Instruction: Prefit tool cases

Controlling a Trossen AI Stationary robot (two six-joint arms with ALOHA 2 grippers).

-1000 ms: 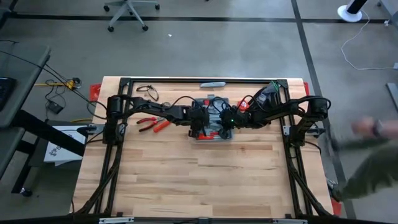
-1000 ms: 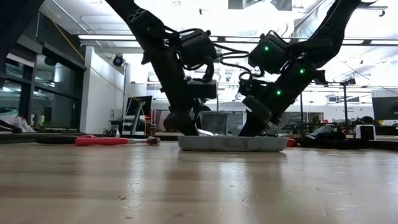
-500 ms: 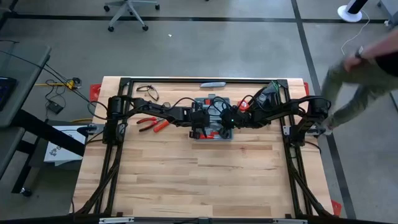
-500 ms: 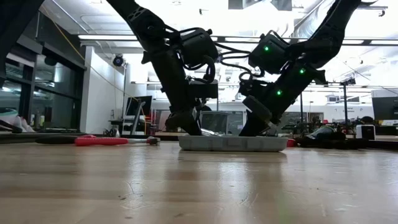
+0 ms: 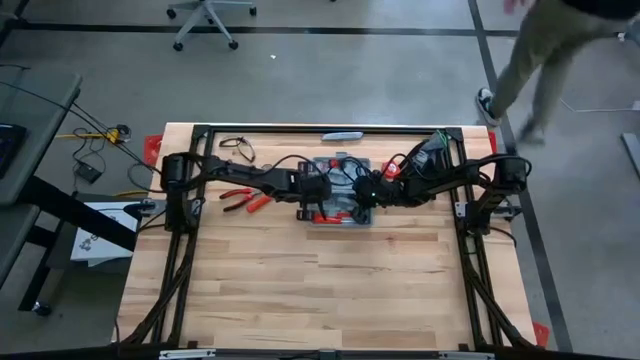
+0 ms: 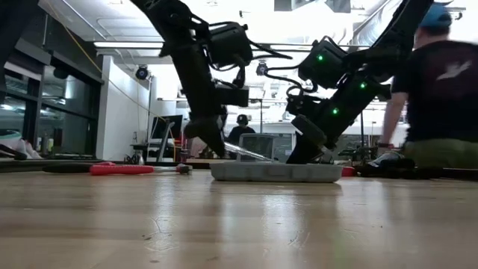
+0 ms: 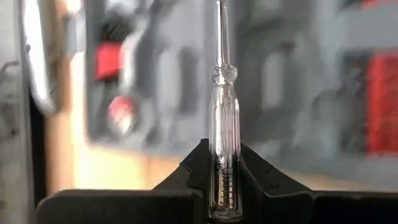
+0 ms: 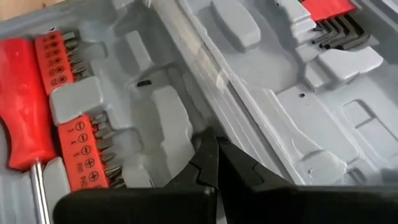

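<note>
Now a slim screwdriver with a clear plastic handle and thin metal shaft (image 7: pixel 222 118) is being pinched by the left end effector (image 7: pixel 222 163), whose fingers were spread wide a second ago and are now pressed against the handle. In the low view the left end effector (image 6: pixel 205 134) is being held above the near-left edge of the blue-grey rectangular hinged plastic tool case (image 6: pixel 275 172), higher and further left than half a second earlier, with the shaft slanting down towards the case. The case (image 5: pixel 340 190) is lying open in the middle of the far half of the wooden tabletop (image 5: pixel 320 290), between the two arms. The right end effector (image 8: pixel 214 158) is being kept pressed together and empty, resting inside the moulded grey interior beside a red-handled driver (image 8: pixel 18 106) and red bit strips (image 8: pixel 81 152). A loose red-handled plier (image 5: pixel 245 200) is lying on the tabletop to the left of the case. The screwdriver is judged to be picked up and lifted out of its recess. A person (image 6: pixel 437 97) is walking beyond the tabletop.
</note>
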